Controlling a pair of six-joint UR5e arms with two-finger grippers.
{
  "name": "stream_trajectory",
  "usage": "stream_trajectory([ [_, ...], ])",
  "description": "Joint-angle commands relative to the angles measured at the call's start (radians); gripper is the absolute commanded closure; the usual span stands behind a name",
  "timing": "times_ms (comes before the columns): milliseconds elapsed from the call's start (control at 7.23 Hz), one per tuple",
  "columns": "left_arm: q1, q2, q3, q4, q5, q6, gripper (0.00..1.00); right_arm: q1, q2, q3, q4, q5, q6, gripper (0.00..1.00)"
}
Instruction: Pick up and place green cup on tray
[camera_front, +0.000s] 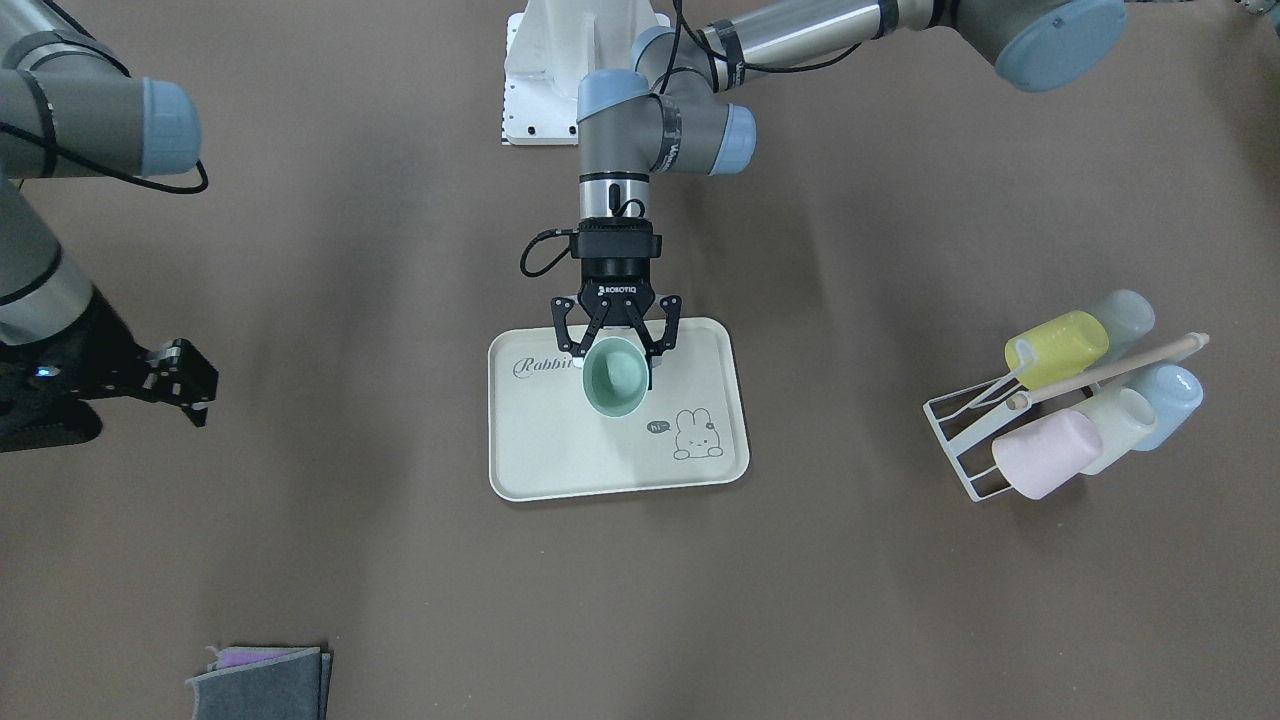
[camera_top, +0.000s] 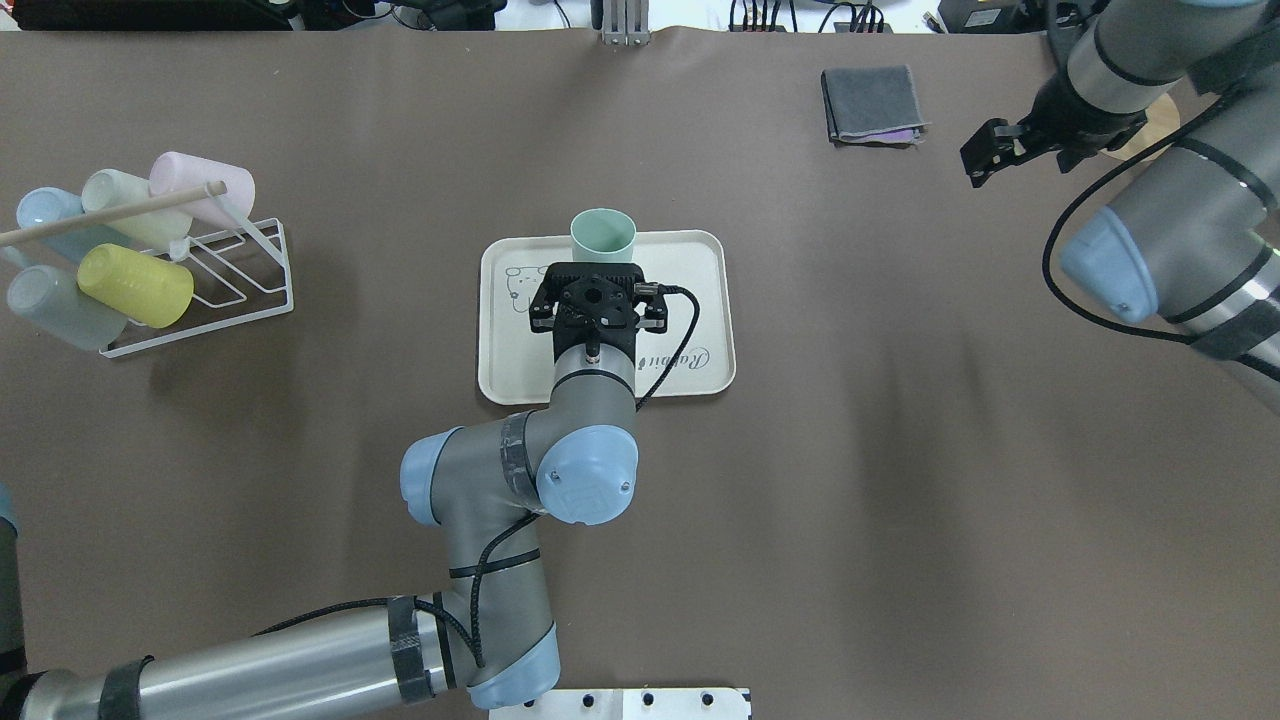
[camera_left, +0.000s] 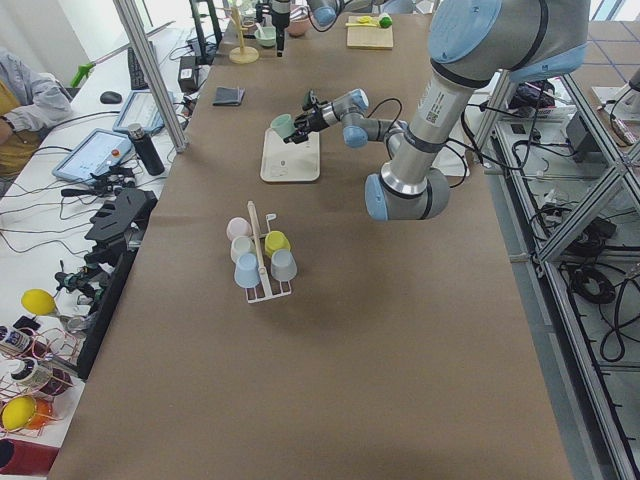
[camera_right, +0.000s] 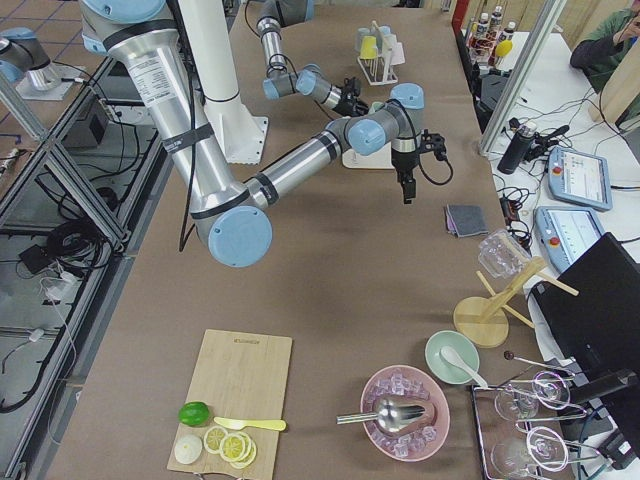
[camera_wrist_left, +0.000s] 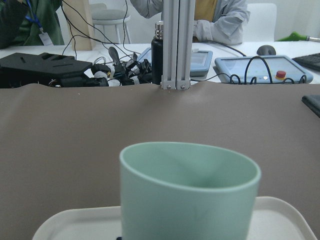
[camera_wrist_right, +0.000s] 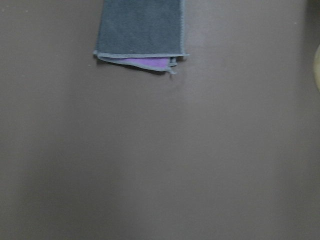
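Note:
The green cup (camera_front: 612, 385) is upright over the far middle of the cream tray (camera_front: 560, 455). My left gripper (camera_front: 615, 372) reaches over the tray and is shut on the cup, one finger on each side wall. The cup's base is hidden, so I cannot tell if it touches the tray. In the overhead view the cup (camera_top: 603, 235) stands out past the gripper, at the tray's (camera_top: 700, 340) far edge. In the left wrist view the cup (camera_wrist_left: 190, 195) fills the foreground above the tray rim (camera_wrist_left: 282, 220). My right gripper (camera_top: 987, 153) is open and empty, far off to the right.
A white wire rack (camera_top: 215, 300) with several pastel cups lies at the table's left. A folded grey cloth (camera_top: 870, 105) lies at the far right, below my right gripper, and shows in the right wrist view (camera_wrist_right: 140, 27). The robot's base plate (camera_front: 530, 90) is behind the tray.

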Motion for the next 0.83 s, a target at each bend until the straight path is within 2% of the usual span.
stream_trajectory([
  [0, 0.040, -0.028, 0.098, -0.023, 0.130, -0.001, 0.84, 0.147, -0.101, 0.002, -0.016, 0.009, -0.194, 0.00],
  [277, 0.046, -0.029, 0.102, -0.027, 0.173, -0.013, 0.84, 0.264, -0.213, -0.013, -0.016, 0.006, -0.266, 0.00],
  [553, 0.057, -0.038, 0.127, -0.029, 0.184, -0.059, 0.84, 0.403, -0.270, -0.022, -0.019, 0.026, -0.324, 0.00],
  [691, 0.058, -0.038, 0.165, -0.029, 0.191, -0.082, 0.84, 0.448, -0.311, -0.025, -0.034, 0.087, -0.374, 0.00],
])
